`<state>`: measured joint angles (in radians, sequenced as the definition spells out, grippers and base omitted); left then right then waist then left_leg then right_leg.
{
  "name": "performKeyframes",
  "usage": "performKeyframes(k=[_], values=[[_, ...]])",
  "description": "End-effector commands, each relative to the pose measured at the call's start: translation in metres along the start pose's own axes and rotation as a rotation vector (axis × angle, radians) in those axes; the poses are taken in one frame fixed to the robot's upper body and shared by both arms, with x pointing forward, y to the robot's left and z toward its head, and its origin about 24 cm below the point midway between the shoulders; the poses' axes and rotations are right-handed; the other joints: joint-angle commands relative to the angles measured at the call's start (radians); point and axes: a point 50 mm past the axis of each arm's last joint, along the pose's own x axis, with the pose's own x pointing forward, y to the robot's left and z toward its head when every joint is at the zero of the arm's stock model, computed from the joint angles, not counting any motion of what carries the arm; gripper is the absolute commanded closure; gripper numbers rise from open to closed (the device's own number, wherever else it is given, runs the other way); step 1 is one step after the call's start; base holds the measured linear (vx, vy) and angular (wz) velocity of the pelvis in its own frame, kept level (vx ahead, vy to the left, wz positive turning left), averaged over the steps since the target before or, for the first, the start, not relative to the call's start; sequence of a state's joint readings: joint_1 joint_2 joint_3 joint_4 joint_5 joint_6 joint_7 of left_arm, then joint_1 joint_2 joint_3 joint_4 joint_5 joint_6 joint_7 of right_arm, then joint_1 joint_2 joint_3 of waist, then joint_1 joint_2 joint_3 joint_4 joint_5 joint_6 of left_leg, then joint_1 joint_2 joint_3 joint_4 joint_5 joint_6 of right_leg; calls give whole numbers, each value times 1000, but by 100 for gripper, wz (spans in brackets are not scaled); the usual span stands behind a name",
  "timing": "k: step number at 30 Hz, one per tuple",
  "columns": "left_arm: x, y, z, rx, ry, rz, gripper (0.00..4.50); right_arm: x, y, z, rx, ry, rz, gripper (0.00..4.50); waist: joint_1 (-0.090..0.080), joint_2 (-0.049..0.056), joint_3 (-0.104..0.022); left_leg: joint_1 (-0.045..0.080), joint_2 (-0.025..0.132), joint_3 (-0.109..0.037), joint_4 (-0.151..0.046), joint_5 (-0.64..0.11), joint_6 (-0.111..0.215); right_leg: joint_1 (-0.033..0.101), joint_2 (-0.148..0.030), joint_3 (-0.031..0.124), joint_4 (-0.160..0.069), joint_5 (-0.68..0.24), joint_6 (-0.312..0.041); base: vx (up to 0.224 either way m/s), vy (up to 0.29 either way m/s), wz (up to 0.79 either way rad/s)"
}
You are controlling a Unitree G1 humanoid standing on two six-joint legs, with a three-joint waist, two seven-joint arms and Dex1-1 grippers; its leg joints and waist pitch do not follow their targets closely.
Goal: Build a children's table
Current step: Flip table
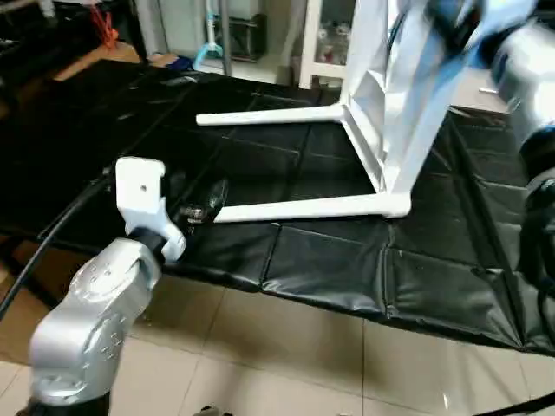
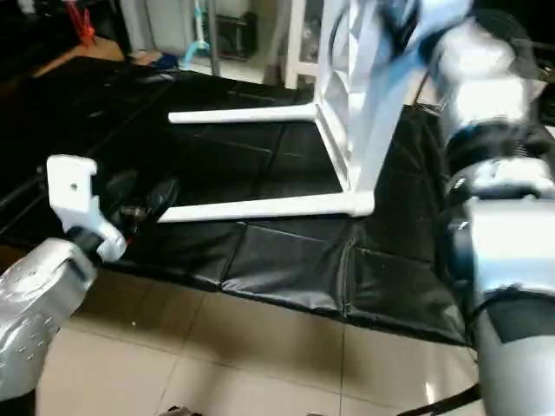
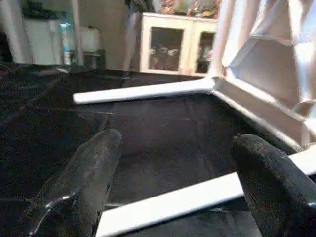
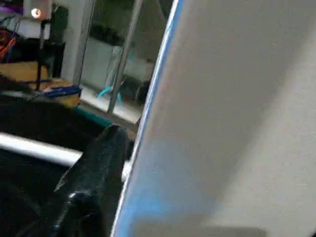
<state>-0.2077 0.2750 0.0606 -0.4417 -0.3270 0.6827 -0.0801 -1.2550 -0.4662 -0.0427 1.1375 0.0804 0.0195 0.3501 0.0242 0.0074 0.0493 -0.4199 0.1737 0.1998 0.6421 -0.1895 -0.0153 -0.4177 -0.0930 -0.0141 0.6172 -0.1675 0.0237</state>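
Note:
The white table top [image 1: 399,95] stands on its edge on the black mat. Two white legs stick out of it sideways towards my left: a far leg [image 1: 269,115] and a near leg [image 1: 312,208] lying just above the mat. My left gripper [image 1: 201,206] is open at the near leg's free tip. In the left wrist view its fingers [image 3: 98,148] stand wide apart, with the near leg [image 3: 197,197] running across beyond them. My right gripper [image 2: 408,17] is high up at the top's near side edge. One black finger [image 4: 103,158] lies against the flat white panel [image 4: 237,123].
The black padded mat [image 1: 329,269] ends at a front edge, with beige tiled floor [image 1: 286,355] before it. A white glass-door cabinet [image 3: 173,44] stands behind the mat, with poles and clutter at the back left.

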Motion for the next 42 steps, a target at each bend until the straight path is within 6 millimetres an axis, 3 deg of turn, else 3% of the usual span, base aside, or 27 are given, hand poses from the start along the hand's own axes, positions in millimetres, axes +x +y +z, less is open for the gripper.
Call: performKeyframes(k=[1, 5, 10, 14, 18, 22, 27, 28, 30, 31, 33, 34, 36, 38, 42], values=[[4, 2, 1, 43, -2, 31, 50, -1, 1, 7, 9, -66, 12, 121, -5, 3, -76, 36, 32, -19, -75, -223, -9, 35, -16, 5, -53, -106, -203, 0, 0, 0], [7, 2, 12, 47, -61, 36, 50, -4, 1, 1, 51, -110, -9, 81, 0, 6, -80, 39, 34, -17, -70, -163, 18, 39, -16, 3, -46, -45, -244, 0, 0, 0], [6, -4, 22, 72, -122, -10, 50, -8, 8, -17, 130, -151, -9, 37, 1, 11, -77, 42, 35, -17, -74, -193, 11, 38, -15, 1, -50, -65, -243, 0, 0, 0], [7, -7, 17, 138, -101, -14, 50, -11, 17, -29, 158, -176, -17, 8, 2, 9, -78, 42, 35, -18, -75, -202, 8, 38, -18, 2, -51, -86, -236, 0, 0, 0], [5, -14, 17, 145, -111, -65, 50, -13, 20, -43, 159, -141, -47, 8, 0, 6, -77, 43, 35, -18, -77, -221, -5, 36, -17, 2, -53, -124, -229, 0, 0, 0], [4, -22, 20, 149, -142, -122, 50, -17, 26, -59, 135, -115, -44, 8, 1, 10, -76, 44, 35, -19, -79, -249, -21, 33, -17, 2, -57, -140, -218, 0, 0, 0], [4, -23, 22, 188, -149, -137, 50, -22, 30, -72, 82, -84, -57, 8, 0, 8, -77, 40, 33, -19, -78, -224, -18, 36, -17, 2, -53, -124, -214, 0, 0, 0], [4, -23, 22, 196, -150, -134, 50, -24, 29, -78, 84, -69, -85, 8, 1, 13, -77, 42, 34, -20, -79, -226, -18, 35, -18, 2, -53, -126, -214, 0, 0, 0], [4, -23, 22, 203, -154, -136, 50, -25, 28, -81, 90, -58, -112, 8, -1, 10, -78, 43, 33, -19, -78, -234, -20, 35, -15, 2, -54, -128, -211, 0, 0, 0], [4, -25, 24, 204, -170, -153, 50, -27, 29, -86, 103, -48, -122, 8, 0, 17, -79, 44, 33, -20, -78, -236, -20, 34, -16, 2, -53, -122, -211, 0, 0, 0], [3, -31, 27, 193, -186, -199, 50, -28, 30, -90, 111, -40, -125, 8, -1, 13, -78, 44, 33, -20, -79, -252, -22, 33, -16, 1, -55, -132, -211, 0, 0, 0], [1, -37, 29, 174, -199, -258, 50, -29, 31, -93, 115, -34, -123, 24, 0, 18, -77, 45, 34, -20, -81, -260, -27, 32, -16, 1, -55, -128, -213, 0, 0, 0], [1, -39, 29, 169, -198, -276, 50, -29, 31, -94, 114, -32, -123, 24, 0, 17, -78, 46, 34, -20, -80, -260, -27, 32, -15, 1, -53, -116, -216, 0, 0, 0], [-6, -52, 24, 125, -152, -416, 50, -29, 30, -97, 107, -12, -127, 52, 2, 16, -78, 45, 34, -19, -80, -253, -25, 34, -17, 1, -50, -104, -223, 0, 0, 0], [-8, -54, 20, 113, -124, -436, 50, -29, 29, -98, 109, -3, -128, 95, 0, 16, -75, 44, 33, -18, -81, -276, -25, 33, -15, 2, -53, -134, -223, 0, 0, 0]])
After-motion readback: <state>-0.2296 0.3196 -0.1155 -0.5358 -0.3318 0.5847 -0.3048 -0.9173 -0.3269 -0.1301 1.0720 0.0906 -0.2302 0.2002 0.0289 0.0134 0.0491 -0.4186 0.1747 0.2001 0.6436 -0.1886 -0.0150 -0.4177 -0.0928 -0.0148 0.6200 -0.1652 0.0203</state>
